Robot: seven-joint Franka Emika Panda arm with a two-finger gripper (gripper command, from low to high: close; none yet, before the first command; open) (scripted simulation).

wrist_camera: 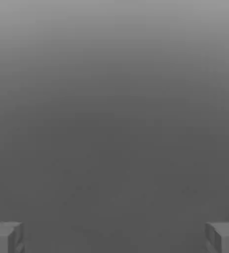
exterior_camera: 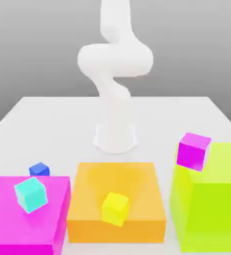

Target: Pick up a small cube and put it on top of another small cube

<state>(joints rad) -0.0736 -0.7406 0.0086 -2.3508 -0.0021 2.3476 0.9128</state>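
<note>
The small deep-blue cube (exterior_camera: pixel 39 170) sits on the white table just behind the big magenta block (exterior_camera: pixel 23 214), at the exterior view's left. A small cyan cube (exterior_camera: pixel 31 194) rests tilted on that magenta block. A small yellow cube (exterior_camera: pixel 115 208) lies on the big orange block (exterior_camera: pixel 116 199). A small magenta cube (exterior_camera: pixel 193 151) leans at the upper edge of the big lime block (exterior_camera: pixel 212 199). In the hand view my gripper (wrist_camera: pixel 114 237) is open, its two grey fingertips (wrist_camera: pixel 5 237) far apart with nothing between them, facing plain grey background.
The white arm's base (exterior_camera: pixel 116 134) stands at the middle of the white table (exterior_camera: pixel 62 119), behind the orange block. The three big blocks line the table's front edge. Bare table lies around the base and at the back.
</note>
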